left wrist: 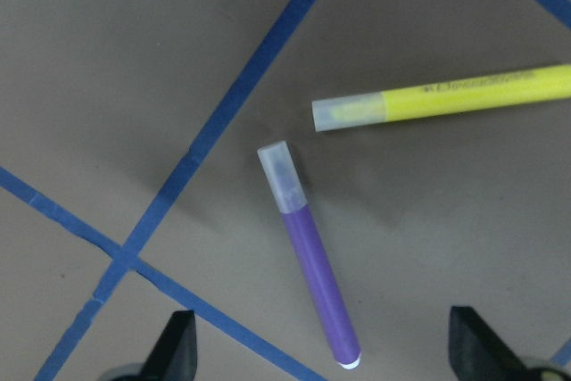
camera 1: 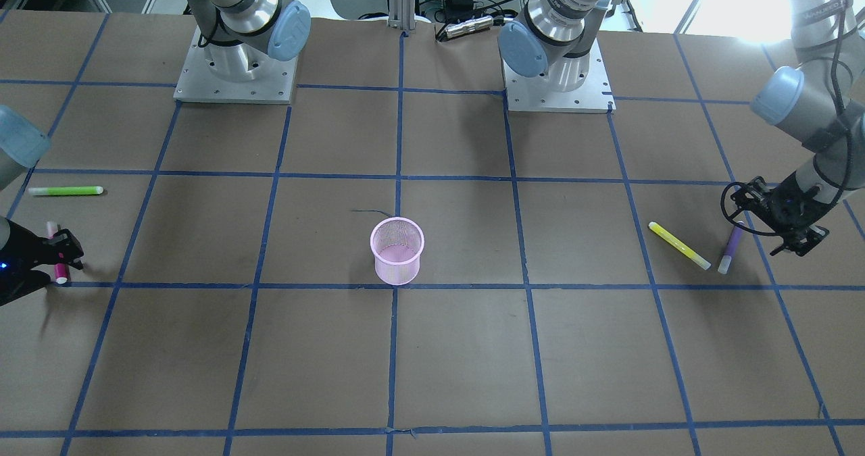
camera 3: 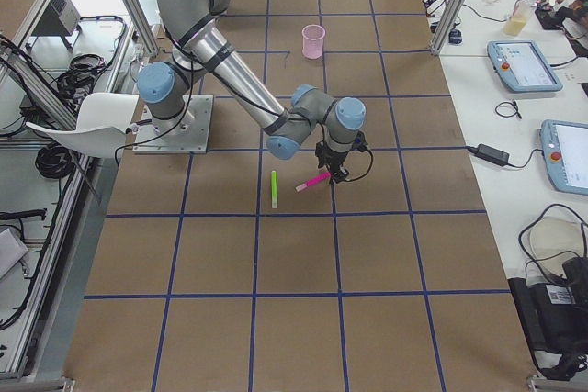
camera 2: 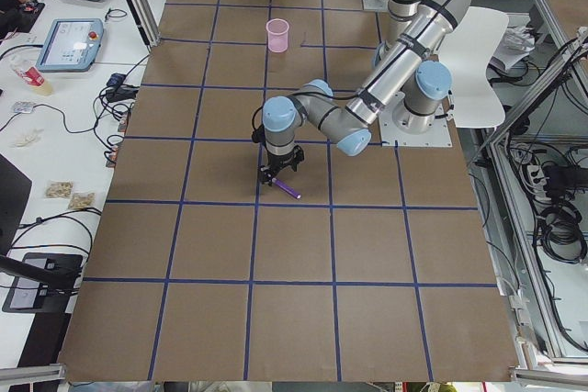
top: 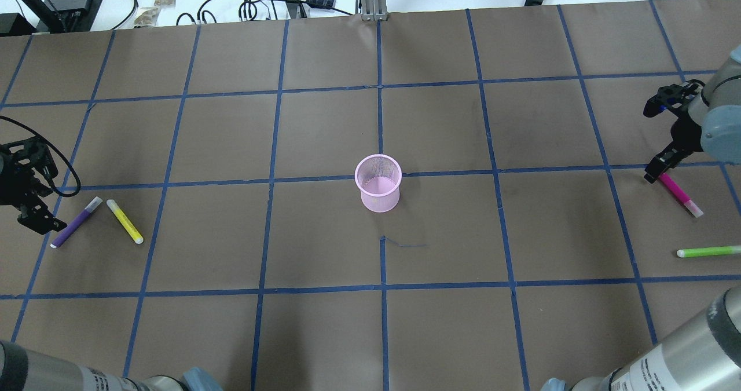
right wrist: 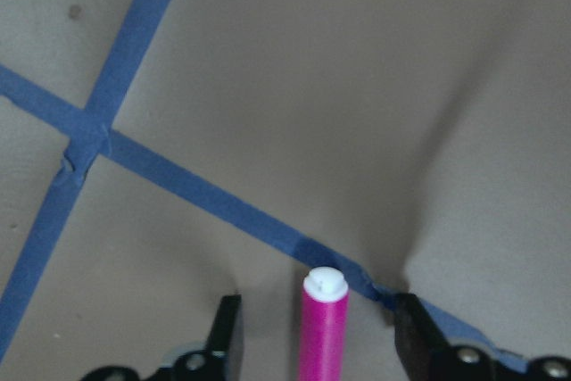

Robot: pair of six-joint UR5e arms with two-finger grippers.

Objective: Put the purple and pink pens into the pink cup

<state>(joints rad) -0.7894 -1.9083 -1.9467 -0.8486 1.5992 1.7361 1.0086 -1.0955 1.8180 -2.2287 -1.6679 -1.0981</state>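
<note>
- Pink pen (right wrist: 323, 332) is seen closest in the right wrist view, its white butt end up between the two fingers (right wrist: 228, 336) of the right gripper (right wrist: 318, 318).
- Right gripper is held apart; a gap is visible on each side of the pen, and no contact can be made out.
- A blue tape line (right wrist: 205, 198) is crossed just past the pen's end.
- In the overhead view the pink pen is laid flat on the table (top: 324, 333) at the robot's right edge, with the clear cap at the end away from the gripper.
- Green pen (top: 709, 252) is laid near it, not touching.
- Purple pen (left wrist: 317, 278) is laid flat on the robot's left side, with its frosted cap pointed away from the left gripper (left wrist: 323, 338).
- Left gripper is held wide apart, and the pen's lower end is bracketed by the fingertips (left wrist: 178, 345) without touching.
- Yellow pen (left wrist: 446, 95) is placed just beside the purple one, the caps close but apart.
- Pink cup (top: 378, 182) is stood upright at the middle of the table, on a tape line, mesh-walled.
- Both task pens are found well apart from the cup, one toward each end of the table.
</note>
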